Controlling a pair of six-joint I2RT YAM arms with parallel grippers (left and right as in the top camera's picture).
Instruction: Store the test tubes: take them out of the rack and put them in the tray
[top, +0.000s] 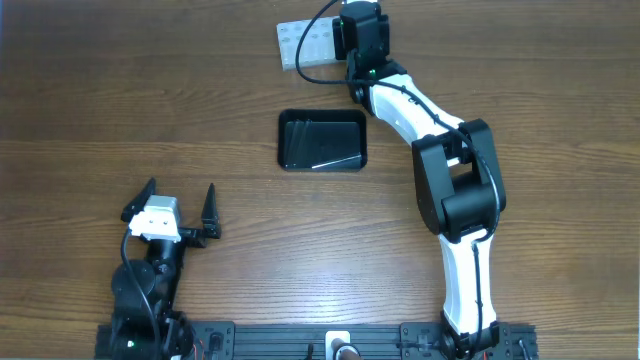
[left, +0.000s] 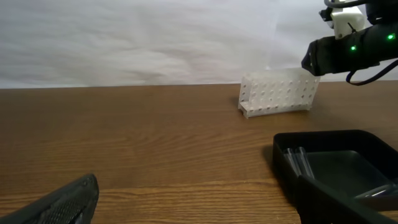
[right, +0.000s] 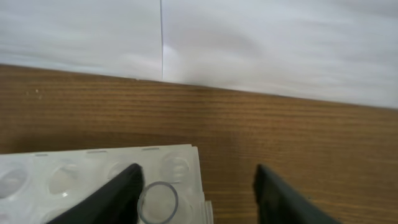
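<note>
Right end effector (right: 198, 172): fingers partly open and closing, hanging over the end of the rack (right: 81, 177). Between the dark, matte fingers I see the round open rim of one clear test tube (right: 157, 202). It stands upright in a corner hole and sits closer to one finger than the other; I can't say whether that finger touches it.

The rack is a white, translucent plastic block. Its top is dimpled with rows of round wells, and from the left wrist view its side wall is dotted with small holes. It sits at the far side of the brown wood-grain surface (top: 120, 100), in front of a pale, wrinkled backdrop (left: 137, 37).

The tray (top: 284, 140) is glossy black, rectangular with rounded corners and a raised rim. It lies near the middle of the surface, just on my side of the rack and apart from it. A few clear tubes (top: 336, 160) lie flat inside it, one of them slanted.

Left end effector (top: 181, 187): fingers wide apart, holding nothing, raised over the near left of the surface and well apart from both tray and rack.
</note>
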